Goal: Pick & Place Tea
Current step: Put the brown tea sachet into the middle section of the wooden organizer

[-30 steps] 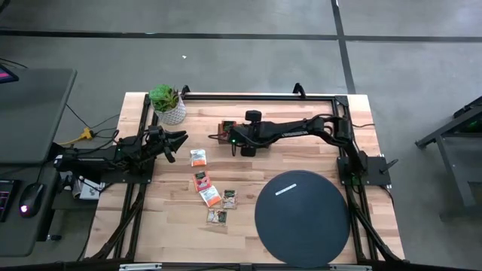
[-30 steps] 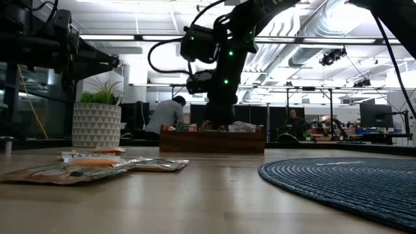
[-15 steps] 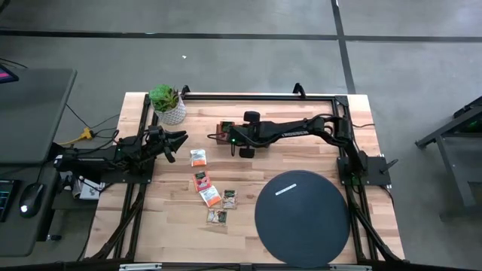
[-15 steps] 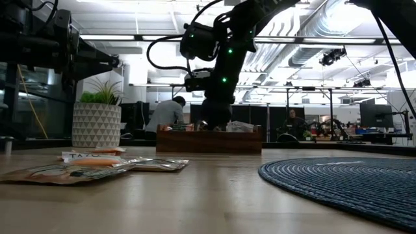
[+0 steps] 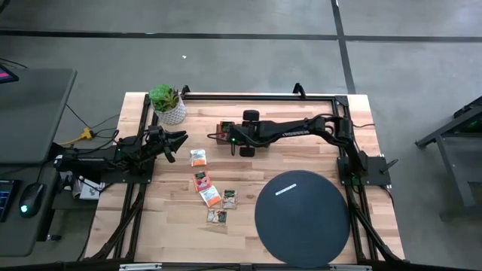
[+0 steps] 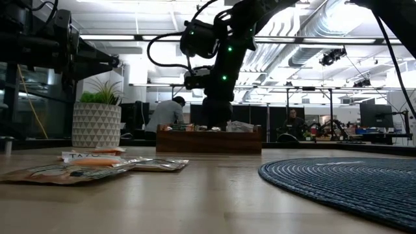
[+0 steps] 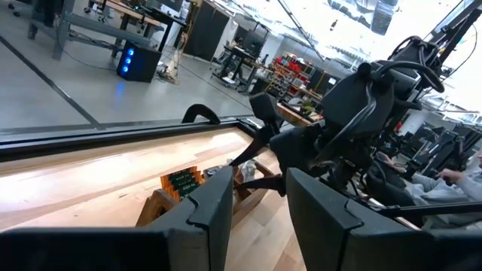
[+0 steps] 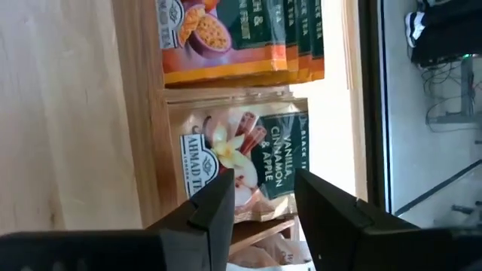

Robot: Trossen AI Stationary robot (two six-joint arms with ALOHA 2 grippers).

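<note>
Several tea sachets [image 5: 212, 196] lie flat on the table left of centre, among them an orange one [image 5: 198, 156]. More sachets stand on edge in the brown wooden tray [image 5: 221, 126] at the far middle. My right gripper [image 5: 226, 135] hangs open over the tray, slanting down. In the right wrist view its fingers stand on either side of a vanilla-cinnamon sachet [image 8: 252, 154] in a tray compartment, next to an orange stack [image 8: 226, 38]. My left gripper [image 5: 178, 141] waits open at the table's left edge, pointing level.
A large black woven disc [image 5: 301, 217] covers the near right of the table. A potted plant [image 5: 167, 104] stands at the far left corner. Bare wood lies between the loose sachets and the disc. People and desks show in the room beyond [image 6: 166, 114].
My right gripper has opened over the tray while staying in place. The loose sachets on the table have not moved.
</note>
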